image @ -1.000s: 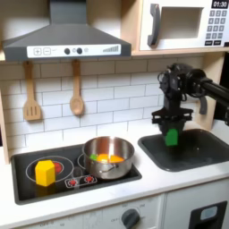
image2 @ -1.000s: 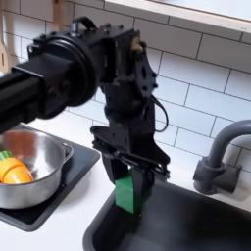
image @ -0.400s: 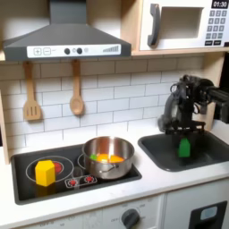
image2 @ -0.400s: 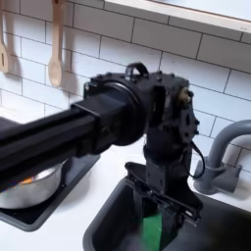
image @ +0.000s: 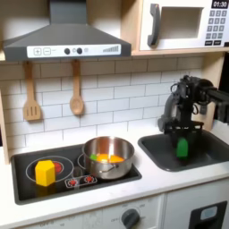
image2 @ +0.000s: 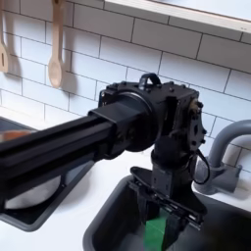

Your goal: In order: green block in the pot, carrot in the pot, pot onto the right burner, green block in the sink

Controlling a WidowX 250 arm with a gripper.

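Block (image: 182, 147) is hanging low inside the sink (image: 210, 159), your gripper (image2: 163, 218) clamping it; you are finishing the last step; next, spread the jaws and lift clear.

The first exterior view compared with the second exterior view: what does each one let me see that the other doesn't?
First exterior view: a yellow block on the cooktop, the carrot lying in the pot, and a microwave above.

Second exterior view: the faucet, close up.

Both exterior views: the gripper lowered into the sink, holding the green block.
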